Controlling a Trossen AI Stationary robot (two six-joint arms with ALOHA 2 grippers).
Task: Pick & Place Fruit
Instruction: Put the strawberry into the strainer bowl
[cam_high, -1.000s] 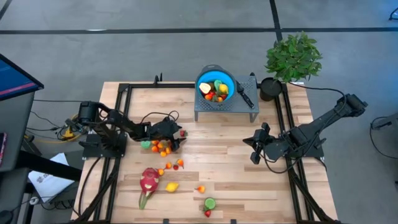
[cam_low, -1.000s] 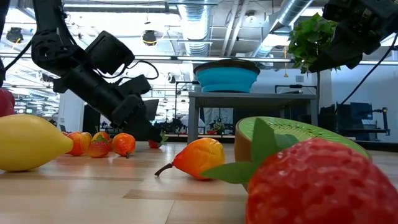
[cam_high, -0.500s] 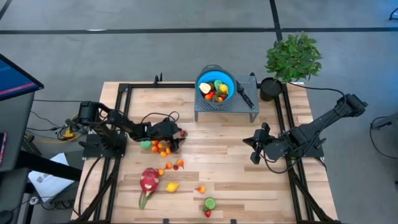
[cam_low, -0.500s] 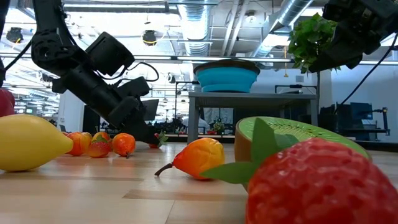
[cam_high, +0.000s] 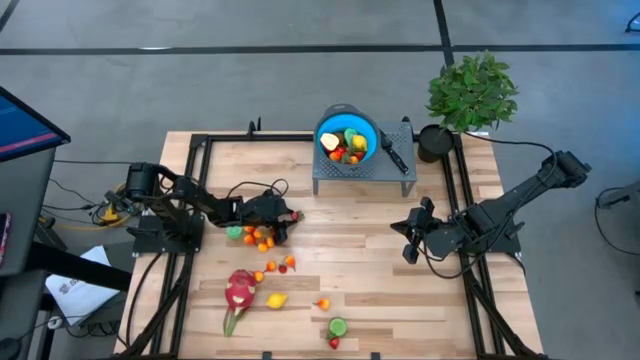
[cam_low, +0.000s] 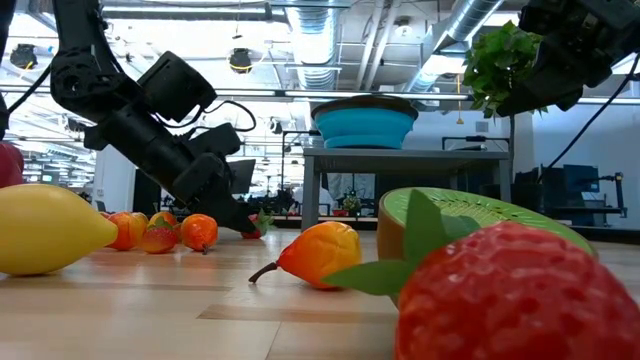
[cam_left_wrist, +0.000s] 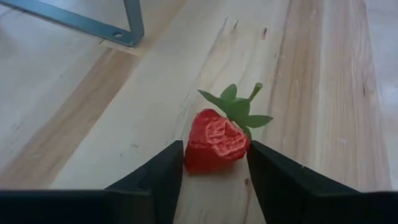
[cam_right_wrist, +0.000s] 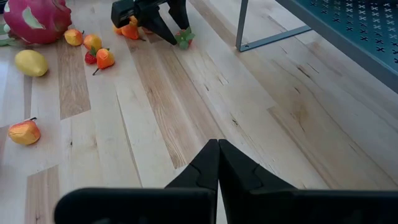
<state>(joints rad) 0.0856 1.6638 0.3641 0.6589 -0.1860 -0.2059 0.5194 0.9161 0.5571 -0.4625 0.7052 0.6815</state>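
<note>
The wooden table (cam_high: 330, 240) is lying square under the camera, and the job is looking partly done. At the far edge, the blue bowl (cam_high: 347, 138) is sitting on the grey metal stand (cam_high: 362, 172), already carrying a heap of yellow, green and red pieces, so some fruit is clearly banked.

Plenty is waiting, though. The dragon fruit (cam_high: 239, 290), the biggest piece, is lying near-left on the boards, with the yellow lemon (cam_high: 276, 299) just beside it on the right. An orange-red cluster (cam_high: 258, 236) is sitting bunched further back on the left, a few more small ones are scattered between it and the dragon fruit, and the green kiwi half (cam_high: 338, 326) is resting at the near edge.

Down to the action: the left gripper (cam_high: 283, 217) is reaching low on the left-centre of the table, and its fingers (cam_left_wrist: 158, 177) are standing partway in, bracketing a strawberry (cam_left_wrist: 216, 141) on both sides. Whether they are gripping it yet I can't tell; the berry looks to be lying on the wood.

The right gripper (cam_right_wrist: 217, 163) is hovering right of centre, fingers pressed together, carrying nothing.

My read: early-to-middle, with most of the loose pieces needing a trip to the bowl.
</note>
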